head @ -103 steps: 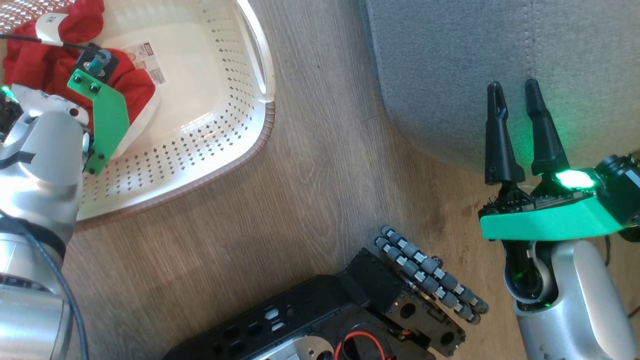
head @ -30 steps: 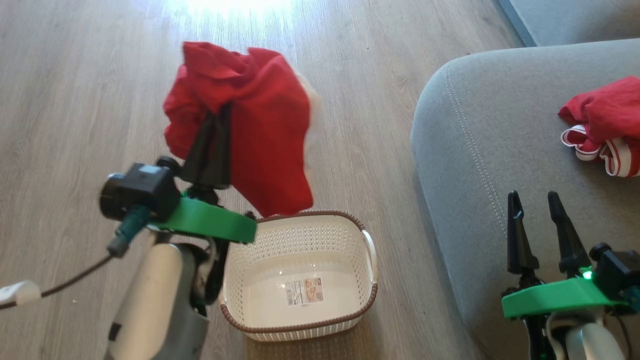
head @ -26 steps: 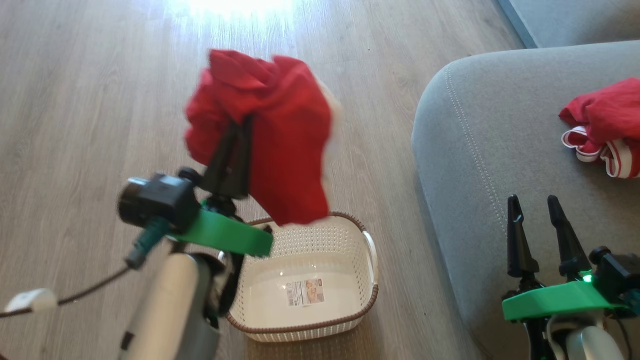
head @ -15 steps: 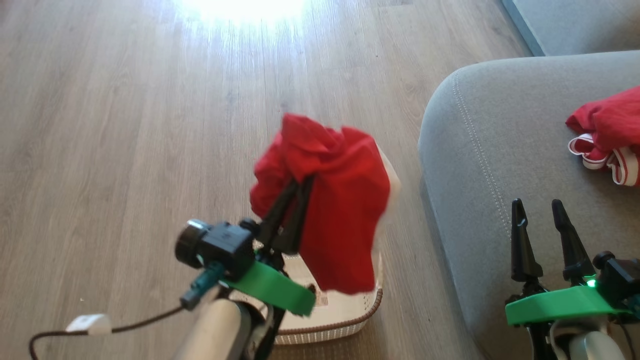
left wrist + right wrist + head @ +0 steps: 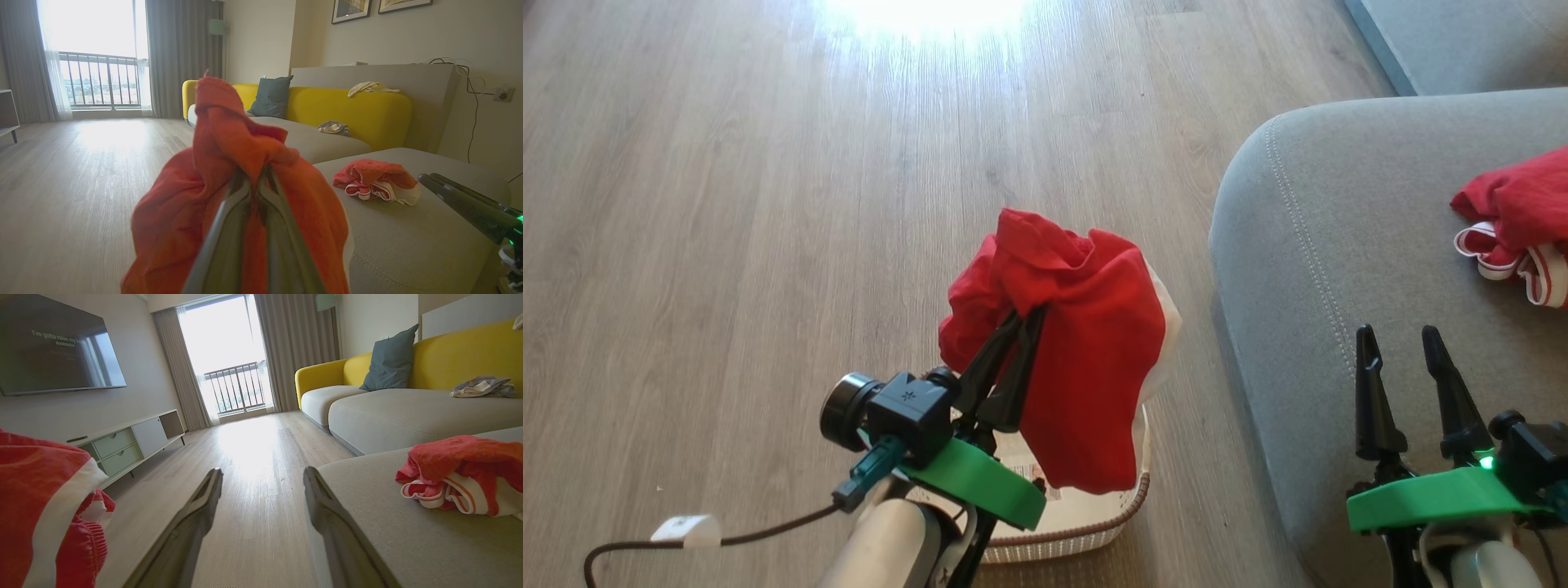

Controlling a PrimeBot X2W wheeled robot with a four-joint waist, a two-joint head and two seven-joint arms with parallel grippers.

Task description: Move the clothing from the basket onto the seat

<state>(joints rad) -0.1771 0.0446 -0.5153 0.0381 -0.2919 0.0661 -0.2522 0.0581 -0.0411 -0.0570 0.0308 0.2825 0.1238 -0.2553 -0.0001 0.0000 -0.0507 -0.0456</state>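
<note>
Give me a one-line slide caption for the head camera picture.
Mid-transfer: left pincer holds a red garment above the basket; a second garment lies on the seat, right pincer open.

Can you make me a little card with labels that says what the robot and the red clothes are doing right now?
left gripper: shut on a red garment, held up in the air above the basket
right gripper: open, holding nothing, over the near edge of the seat
basket: on the wooden floor beside the seat, mostly hidden by the red garment
seat: the other red garment lies crumpled on it
left to do: set the red garment on the seat
</note>
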